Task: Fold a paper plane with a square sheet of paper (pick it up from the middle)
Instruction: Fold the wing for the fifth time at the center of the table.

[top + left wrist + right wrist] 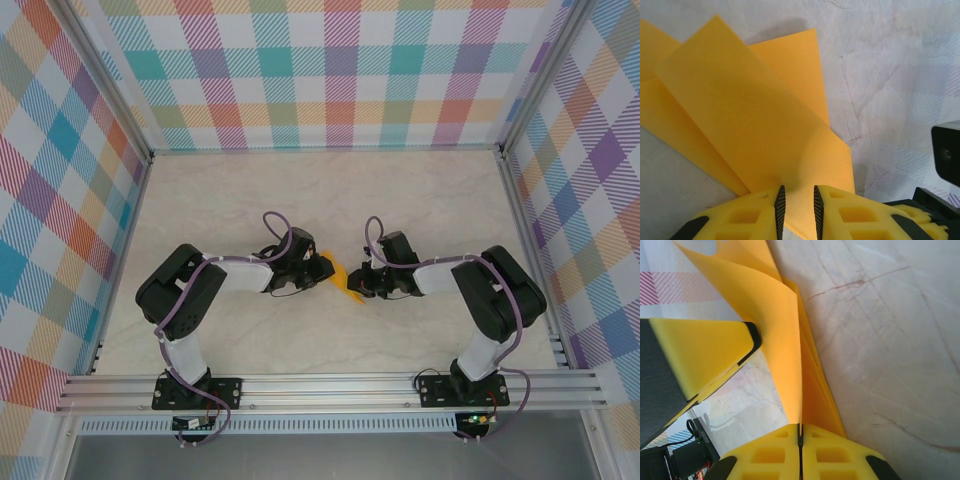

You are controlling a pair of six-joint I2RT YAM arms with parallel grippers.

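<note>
Orange paper was found at the middle of the pale marbled surface, between the two tools and nearer the near edge than the far wall. It was no flat square. Several layers were visible, with flaps overlapping at angles, and part of it stood up off the surface rather than lying on it.

The right tool was fully closed, its pads meeting on the lower edge of the layered paper. In my judgement this pinch served as the anchor. It kept the stacked layers aligned and stopped them springing apart while the other side was worked.

The left tool came in from the left with its jaws set narrow and the paper running into the gap between them. The paper lay spread beneath and across the gap, so the pads were not pinching it. From the right wrist, one finger of the left tool stood close beside a raised flap. That placement suggested guiding or creasing the flap.

Assessment: the fold was part way along. No narrow pointed dart with a centre crease was evident. The main risk noted was the thin sheet skewing or tearing if the two tools pulled against each other.
</note>
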